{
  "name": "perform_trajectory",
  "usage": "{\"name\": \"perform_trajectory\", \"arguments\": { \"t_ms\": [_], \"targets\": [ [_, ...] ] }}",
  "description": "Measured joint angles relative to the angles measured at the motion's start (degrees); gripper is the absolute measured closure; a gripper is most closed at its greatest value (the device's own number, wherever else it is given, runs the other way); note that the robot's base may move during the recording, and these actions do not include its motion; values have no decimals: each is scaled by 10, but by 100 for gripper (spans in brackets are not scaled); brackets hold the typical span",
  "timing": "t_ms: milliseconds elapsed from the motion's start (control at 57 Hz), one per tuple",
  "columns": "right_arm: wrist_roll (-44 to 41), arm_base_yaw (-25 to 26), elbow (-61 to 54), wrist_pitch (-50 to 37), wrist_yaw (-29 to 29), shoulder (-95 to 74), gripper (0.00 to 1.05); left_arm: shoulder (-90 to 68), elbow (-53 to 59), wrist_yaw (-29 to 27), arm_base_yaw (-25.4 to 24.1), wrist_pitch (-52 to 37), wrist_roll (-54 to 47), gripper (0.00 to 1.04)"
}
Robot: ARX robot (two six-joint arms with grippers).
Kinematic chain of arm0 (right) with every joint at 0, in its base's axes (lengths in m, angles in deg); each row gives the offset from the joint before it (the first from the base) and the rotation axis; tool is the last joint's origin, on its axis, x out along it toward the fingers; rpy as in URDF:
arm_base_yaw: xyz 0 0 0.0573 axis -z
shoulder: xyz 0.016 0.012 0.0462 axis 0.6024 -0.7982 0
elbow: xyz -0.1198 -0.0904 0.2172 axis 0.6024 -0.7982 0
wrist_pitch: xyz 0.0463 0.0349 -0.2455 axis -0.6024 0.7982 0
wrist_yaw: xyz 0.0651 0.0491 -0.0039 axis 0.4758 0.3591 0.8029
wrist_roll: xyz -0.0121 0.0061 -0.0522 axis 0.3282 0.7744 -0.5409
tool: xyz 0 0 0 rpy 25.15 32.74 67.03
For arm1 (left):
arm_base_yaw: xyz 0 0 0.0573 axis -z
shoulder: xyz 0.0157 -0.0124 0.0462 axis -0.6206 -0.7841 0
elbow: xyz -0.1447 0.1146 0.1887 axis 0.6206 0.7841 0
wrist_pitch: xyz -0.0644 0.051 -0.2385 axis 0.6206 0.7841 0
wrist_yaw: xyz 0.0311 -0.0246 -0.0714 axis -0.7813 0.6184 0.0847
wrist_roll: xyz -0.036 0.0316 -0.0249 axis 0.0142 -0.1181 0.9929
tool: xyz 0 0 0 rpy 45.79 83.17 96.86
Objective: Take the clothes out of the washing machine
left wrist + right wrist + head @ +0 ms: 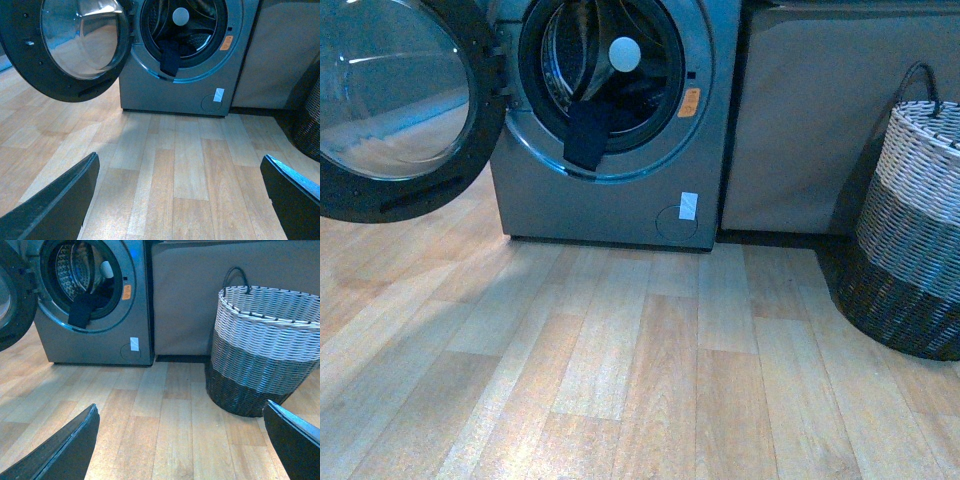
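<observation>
Clothes, a dark navy limp fabric strip (pixel 588 135), viewed from two spread, empty claws: left gripper (pixel 180 159) and right gripper (pixel 181 405) hover above pale wooden plank floor (pixel 650 380). Strip lies ahead, well apart, draped over the porthole's lower lip of the grey metallic front-loading washing machine (pixel 610 205), long axis hanging vertical; left arm judged nearer.

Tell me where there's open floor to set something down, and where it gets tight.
The wood floor is bare from the washing machine front across to the wicker basket. Tight: under the open door on the left, and the drum mouth, where the dark clothes hang over the lip.
</observation>
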Motion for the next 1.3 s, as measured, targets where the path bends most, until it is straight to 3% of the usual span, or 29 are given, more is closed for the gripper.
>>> {"name": "perform_trajectory", "arguments": {
  "t_ms": [1298],
  "targets": [
    [0,0,0,0,0,0,7,-1,0,0,0,0,0,7]
  ]
}}
